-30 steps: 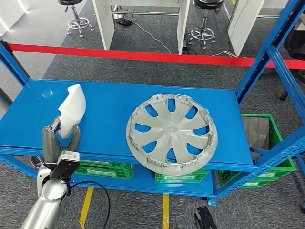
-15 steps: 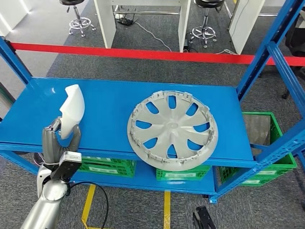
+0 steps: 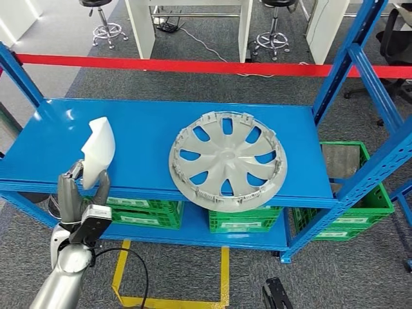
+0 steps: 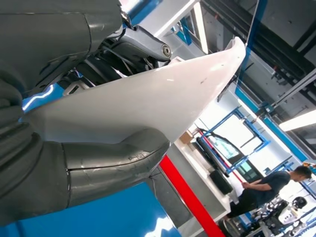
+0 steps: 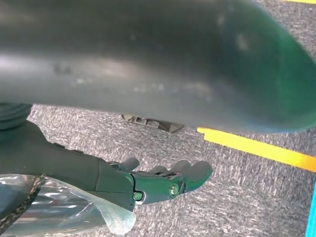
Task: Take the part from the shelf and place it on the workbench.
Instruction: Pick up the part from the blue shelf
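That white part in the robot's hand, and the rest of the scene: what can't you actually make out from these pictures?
- White part: its lower end, head view, hidden inside the left hand.
- Left hand's fingers: left wrist view, covering some of the part.
- Green crates: head view, contents hidden by the blue shelf and the grey wheel cover.
- Right hand: right wrist view, a blurred dark shape covers everything above it.
- Workbench: cannot tell which is it.

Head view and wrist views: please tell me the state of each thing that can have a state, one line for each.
white part: lifted off the shelf, held upright in the left hand.
left hand: grips the white part.
right hand: hangs over the floor, holds nothing, fingers extended.
wheel cover: lies flat on the blue shelf, its near rim past the front edge, untouched.
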Tool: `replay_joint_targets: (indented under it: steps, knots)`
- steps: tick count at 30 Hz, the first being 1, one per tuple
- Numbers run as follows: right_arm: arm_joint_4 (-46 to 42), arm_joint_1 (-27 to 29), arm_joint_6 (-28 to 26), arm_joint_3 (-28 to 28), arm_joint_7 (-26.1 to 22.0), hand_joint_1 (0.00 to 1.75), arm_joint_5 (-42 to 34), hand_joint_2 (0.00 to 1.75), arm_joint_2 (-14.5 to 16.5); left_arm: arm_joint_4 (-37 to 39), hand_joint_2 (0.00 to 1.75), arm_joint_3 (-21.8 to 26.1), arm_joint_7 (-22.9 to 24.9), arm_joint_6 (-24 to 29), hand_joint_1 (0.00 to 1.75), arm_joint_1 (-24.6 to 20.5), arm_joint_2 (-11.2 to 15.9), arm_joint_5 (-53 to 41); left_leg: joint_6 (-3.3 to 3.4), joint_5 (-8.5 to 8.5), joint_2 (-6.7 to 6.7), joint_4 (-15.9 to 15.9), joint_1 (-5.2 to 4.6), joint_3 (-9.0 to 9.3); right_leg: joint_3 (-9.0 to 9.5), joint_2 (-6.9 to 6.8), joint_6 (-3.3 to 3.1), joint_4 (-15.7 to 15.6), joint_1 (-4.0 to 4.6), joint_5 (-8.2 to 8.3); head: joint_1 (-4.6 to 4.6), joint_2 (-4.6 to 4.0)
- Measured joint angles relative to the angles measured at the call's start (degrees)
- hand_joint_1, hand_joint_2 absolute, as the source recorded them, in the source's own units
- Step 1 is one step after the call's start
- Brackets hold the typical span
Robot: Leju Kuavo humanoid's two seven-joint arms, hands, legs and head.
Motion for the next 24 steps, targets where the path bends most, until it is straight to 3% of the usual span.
replay_joint_targets:
  steps: [3, 4, 6, 8, 9, 10, 11, 13, 15, 16, 18, 19, 20, 23, 24]
  knots:
    - [0.02, 0.06, 0.11, -0.04, 0.20, 0.00, 0.05, 0.00, 0.00, 0.03, 1.75, 0.02, 0.02, -0.06, 1.75, 0.01, 0.03, 0.01, 1.35, 0.76, 0.08, -0.71, -0.34, -0.75, -0.57, 0.02, 1.27, -0.24, -0.19, 1.03, 0.03, 0.00]
    - [0.03, 0.10, 0.15, -0.06, 0.32, 0.00, 0.05, 0.00, 0.00, 0.04, 1.75, 0.04, 0.03, -0.07, 1.75, -0.02, 0.04, 0.01, 1.93, 1.34, 0.18, -0.79, -0.33, -1.28, -1.15, 0.04, 1.55, 0.28, -0.27, 0.18, 0.07, 0.00]
    - [0.05, 0.11, 0.20, -0.10, 0.48, 0.00, 0.05, 0.00, 0.00, 0.08, 1.75, 0.08, 0.04, -0.08, 1.75, -0.07, 0.07, 0.02, 2.88, 2.59, 0.37, -0.99, -0.30, -2.59, -2.94, 0.11, 1.73, 4.56, -0.29, -4.44, 0.17, 0.00]
    - [0.06, 0.07, 0.23, -0.15, 0.64, 0.00, 0.05, 0.00, -0.01, 0.19, 1.75, 0.10, 0.09, -0.10, 1.75, 0.03, 0.07, 0.02, 3.31, 3.75, 0.39, -0.95, -0.58, -4.16, -4.80, 0.15, 1.72, 11.88, -0.10, -9.61, 0.24, 0.00]
    - [0.06, 0.05, 0.24, -0.17, 0.73, 0.00, 0.04, 0.00, -0.01, 0.28, 1.75, 0.10, 0.13, -0.11, 1.75, 0.14, 0.07, 0.02, 3.40, 4.36, 0.40, -0.93, -0.76, -4.97, -5.11, 0.16, 1.66, 14.73, 0.00, -10.54, 0.24, 0.00]
    - [0.06, 0.05, 0.23, -0.19, 0.79, 0.00, 0.04, 0.00, -0.02, 0.38, 1.75, 0.10, 0.16, -0.12, 1.75, 0.26, 0.08, 0.03, 3.43, 4.95, 0.40, -0.91, -0.95, -5.77, -4.65, 0.17, 1.53, 15.98, 0.10, -10.08, 0.23, 0.00]
    - [0.05, 0.05, 0.24, -0.22, 0.83, 0.00, 0.04, 0.00, -0.02, 0.47, 1.75, 0.10, 0.20, -0.12, 1.75, 0.39, 0.10, 0.03, 3.43, 5.52, 0.40, -0.88, -1.12, -6.52, -3.29, 0.17, 1.29, 15.36, 0.23, -8.61, 0.23, 0.00]
    - [0.04, -0.04, 0.23, -0.32, 0.85, 0.00, 0.04, 0.00, -0.03, 0.57, 1.75, 0.11, 0.21, -0.12, 1.75, 0.54, 0.15, 0.05, 3.32, 6.56, 0.36, -0.82, -1.38, -7.72, 1.92, 0.19, 0.51, 9.00, 0.63, -5.71, 0.22, 0.00]
    - [0.04, -0.25, 0.23, -0.48, 0.84, 0.00, 0.04, 0.00, -0.07, 0.58, 1.75, 0.14, 0.24, -0.11, 1.75, 0.54, 0.20, 0.09, 2.96, 7.53, 0.32, -0.70, -1.59, -8.51, 7.43, 0.22, -0.12, 0.90, 1.02, -5.86, 0.19, 0.00]
    - [0.04, -0.34, 0.23, -0.54, 0.85, 0.00, 0.04, 0.00, -0.09, 0.59, 1.75, 0.15, 0.27, -0.10, 1.75, 0.53, 0.22, 0.12, 2.72, 8.05, 0.33, -0.65, -1.61, -8.83, 8.85, 0.23, -0.24, -1.58, 1.17, -6.51, 0.19, 0.00]
    - [0.04, -0.30, 0.23, -0.62, 0.88, 0.00, 0.03, 0.00, -0.11, 0.60, 1.75, 0.24, 0.39, -0.09, 1.75, 0.67, 0.30, 0.16, 2.18, 9.03, 0.29, -0.63, -1.60, -9.44, 8.87, 0.20, -0.45, -2.97, 1.13, -6.53, 0.24, 0.00]
    - [0.04, -0.23, 0.23, -0.67, 0.92, 0.00, 0.04, 0.00, -0.11, 0.60, 1.75, 0.36, 0.45, -0.07, 1.75, 0.86, 0.37, 0.19, 1.84, 8.63, 0.21, -0.32, -1.57, -9.85, 8.45, 0.13, -0.75, -3.05, 0.98, -6.06, 0.25, 0.00]
    - [0.04, -0.16, 0.27, -0.73, 0.95, 0.00, 0.07, 0.00, -0.12, 0.60, 1.75, 0.50, 0.52, -0.04, 1.75, 1.08, 0.45, 0.21, 1.47, 7.14, 0.14, 0.81, -1.48, -10.41, 7.93, 0.03, -1.14, -3.11, 0.82, -5.44, 0.24, 0.00]
    - [0.04, -0.14, 0.56, -0.81, 0.98, 0.00, 0.22, 0.00, -0.19, 0.60, 1.75, 0.89, 0.67, 0.05, 1.75, 1.79, 0.62, 0.28, 0.27, -1.14, 0.09, 10.47, -0.81, -12.70, 6.02, -0.20, -1.81, -3.03, 0.68, -3.61, 0.14, 0.00]
    - [0.04, -0.13, 0.66, -0.81, 0.98, 0.00, 0.25, 0.00, -0.24, 0.60, 1.75, 0.96, 0.68, 0.08, 1.75, 2.01, 0.67, 0.28, -0.05, -2.60, 0.09, 13.98, -0.58, -13.14, 5.30, -0.25, -1.79, -2.90, 0.68, -3.08, 0.13, 0.00]
